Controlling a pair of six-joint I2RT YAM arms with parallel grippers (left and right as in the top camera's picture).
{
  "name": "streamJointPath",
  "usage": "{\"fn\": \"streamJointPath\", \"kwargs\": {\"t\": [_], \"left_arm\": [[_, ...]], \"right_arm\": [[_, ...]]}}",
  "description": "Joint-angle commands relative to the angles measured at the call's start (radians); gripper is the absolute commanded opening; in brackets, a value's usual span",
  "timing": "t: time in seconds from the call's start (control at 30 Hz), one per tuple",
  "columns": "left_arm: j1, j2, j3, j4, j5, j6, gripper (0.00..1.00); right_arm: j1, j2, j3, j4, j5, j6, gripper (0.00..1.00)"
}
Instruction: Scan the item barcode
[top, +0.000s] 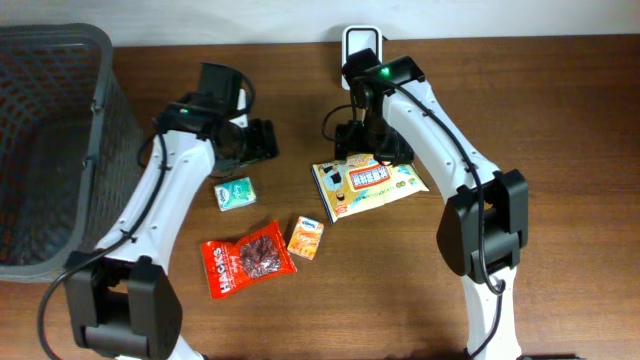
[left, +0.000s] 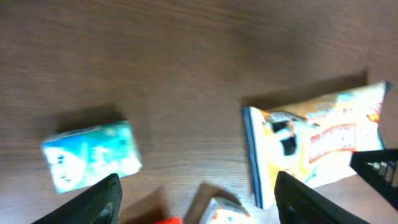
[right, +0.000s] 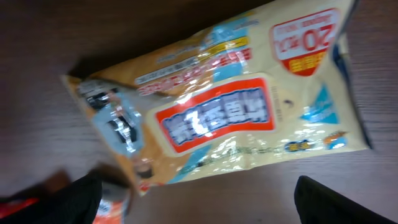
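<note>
Dark wood table, seen from overhead and from both wrists. Nearest us lie a red pouch (top: 245, 262) and an orange packet (top: 306, 237). Farther off are a teal box (top: 235, 193) at left and a yellow pack (top: 370, 186) at centre-right, which we take as the item to scan. The pack lies flat, printed face up, with its long axis running left to right and the right end a little farther. No barcode shows, so we judge it to be on the hidden side. The glossy film suggests a light, soft, slippery pack that will sag when lifted. We would pinch it across the short width at one end seam, leaving both faces unobstructed. The right gripper (top: 365, 140) hovers over the pack, toward its far edge, jaws spread wide and holding nothing. The left gripper (top: 262, 140), just beyond the box, is likewise parted and empty. A basket (top: 70, 33) stands at left; a white unit (top: 360, 42), probably the scanner, sits at the far edge.
</note>
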Motion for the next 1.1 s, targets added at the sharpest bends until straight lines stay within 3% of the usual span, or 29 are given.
{"fn": "streamJointPath", "kwargs": {"t": [0.0,0.03,0.13,0.23,0.4,0.67,0.7,0.87,0.93,1.07], "left_arm": [[-0.042,-0.007,-0.005,0.027,0.006,0.016,0.82],[-0.05,-0.008,-0.005,0.035,-0.005,0.016,0.9],[-0.062,-0.008,-0.005,0.042,-0.027,0.016,0.92],[-0.062,-0.008,-0.005,0.04,-0.031,0.016,0.93],[-0.062,-0.008,-0.005,0.015,-0.101,0.016,0.94],[-0.062,-0.008,-0.005,0.008,-0.117,0.016,1.0],[-0.062,-0.008,-0.005,0.008,-0.117,0.016,0.99],[-0.062,-0.007,-0.005,0.008,-0.117,0.016,0.99],[-0.062,-0.007,-0.005,0.008,-0.117,0.016,0.99],[-0.062,-0.008,-0.005,0.008,-0.117,0.016,0.99]], "right_arm": [[0.003,-0.01,0.0,0.005,-0.08,0.111,0.93],[0.008,-0.008,-0.003,0.015,-0.072,0.143,0.91],[0.011,-0.007,-0.02,0.025,-0.05,0.35,0.82],[0.016,-0.006,-0.06,0.049,-0.036,0.573,0.83],[0.016,-0.006,-0.158,0.132,-0.014,0.811,0.86],[0.013,0.003,-0.302,0.275,-0.009,1.002,0.9],[0.013,0.004,-0.321,0.284,-0.003,1.025,0.95],[0.013,0.004,-0.379,0.319,0.069,1.04,0.99],[0.012,0.005,-0.388,0.32,0.082,1.04,0.94],[0.012,0.006,-0.392,0.322,0.112,1.039,0.74]]}}
